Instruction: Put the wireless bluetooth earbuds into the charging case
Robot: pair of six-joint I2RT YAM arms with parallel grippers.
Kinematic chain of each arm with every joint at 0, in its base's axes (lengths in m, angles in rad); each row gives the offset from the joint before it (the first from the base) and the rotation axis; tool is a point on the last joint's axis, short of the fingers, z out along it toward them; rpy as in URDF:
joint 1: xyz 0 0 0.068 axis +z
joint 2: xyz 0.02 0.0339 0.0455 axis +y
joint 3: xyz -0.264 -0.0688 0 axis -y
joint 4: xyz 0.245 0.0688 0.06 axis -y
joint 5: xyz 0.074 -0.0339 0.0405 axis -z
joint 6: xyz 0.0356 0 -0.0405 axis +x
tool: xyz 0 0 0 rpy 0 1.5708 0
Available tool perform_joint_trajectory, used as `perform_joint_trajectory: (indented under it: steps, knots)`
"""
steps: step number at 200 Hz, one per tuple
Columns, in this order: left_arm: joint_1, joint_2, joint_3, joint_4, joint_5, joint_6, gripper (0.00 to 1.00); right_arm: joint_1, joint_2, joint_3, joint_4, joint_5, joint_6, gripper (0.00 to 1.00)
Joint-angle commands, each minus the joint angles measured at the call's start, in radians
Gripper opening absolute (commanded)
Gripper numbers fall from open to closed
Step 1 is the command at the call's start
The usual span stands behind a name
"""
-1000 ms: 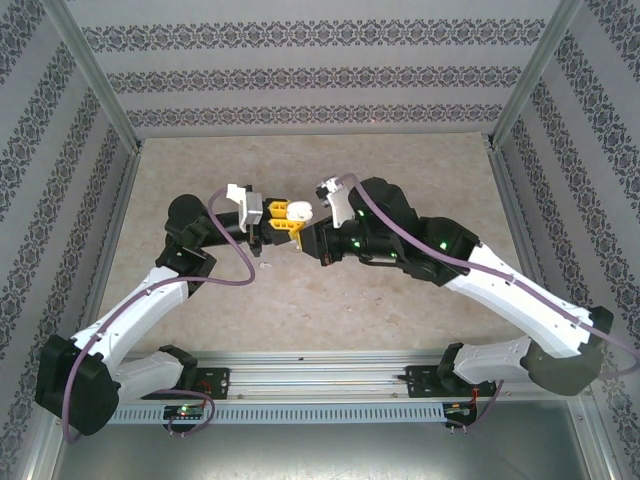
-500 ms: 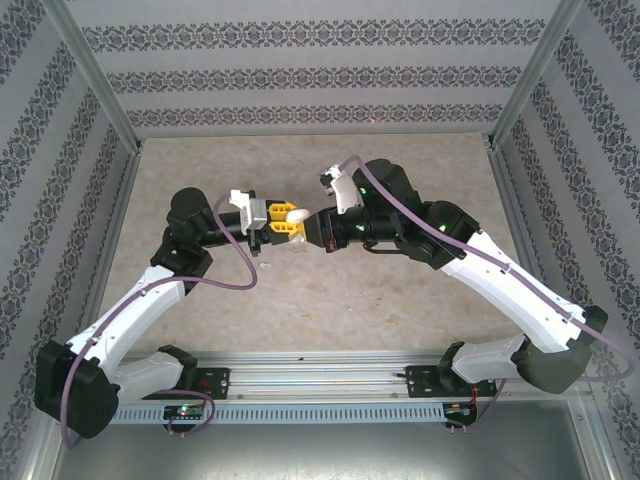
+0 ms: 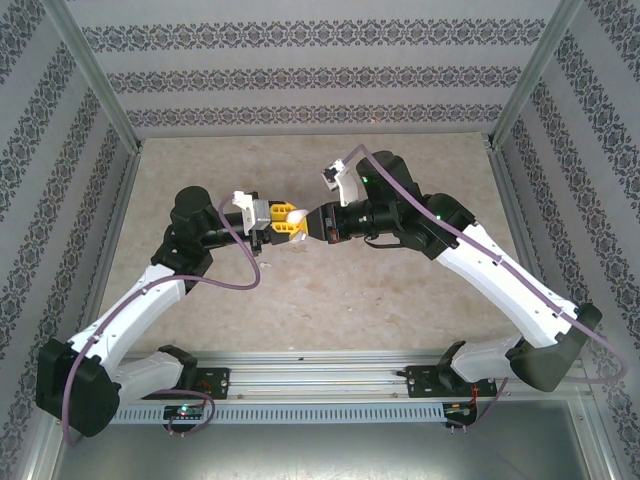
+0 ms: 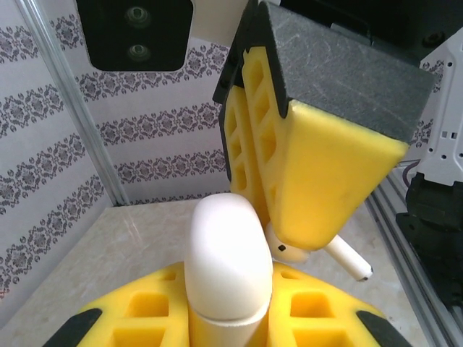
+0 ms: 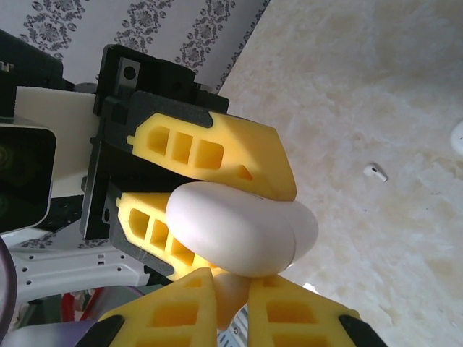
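Observation:
My left gripper [image 3: 288, 223] is shut on the charging case [image 4: 223, 260], a glossy white pebble standing up between its yellow pads. The case's lid seam shows as a thin closed line. My right gripper [image 3: 313, 222] faces it and is shut on one of the earbuds [image 4: 291, 250], whose stem [image 4: 349, 260] pokes out to the side. That earbud [image 5: 235, 295] rests against the underside of the case [image 5: 239, 225]. Both grippers meet in mid-air above the table's centre. A second earbud [image 5: 374, 172] lies loose on the tabletop.
The marbled beige tabletop [image 3: 400, 290] is walled by patterned panels on three sides, with metal posts [image 3: 95, 85] at the corners. A white object [image 5: 457, 137] peeks in at the right wrist view's edge. An aluminium rail [image 3: 320, 385] runs along the near edge.
My right gripper has shifted only slightly, staying close to the case. The left gripper stayed almost in place, still holding the case.

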Motion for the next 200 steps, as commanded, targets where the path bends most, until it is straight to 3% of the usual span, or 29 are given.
perform_joint_trajectory:
  steps: [1,54,126,200]
  knots:
    - [-0.015,0.003,0.016,-0.133,0.185,0.075,0.0,-0.071,0.005,0.028,0.17,0.116,0.014,0.12]
    - [-0.015,0.027,0.065,-0.275,0.159,0.111,0.0,-0.104,0.007,0.041,0.166,0.108,0.007,0.12]
    - [-0.015,0.022,0.062,-0.321,0.164,0.139,0.0,-0.137,0.01,0.045,0.174,0.101,0.009,0.12]
    - [-0.003,0.045,0.06,-0.216,0.111,-0.032,0.0,-0.117,-0.046,-0.035,0.153,0.094,-0.013,0.12]
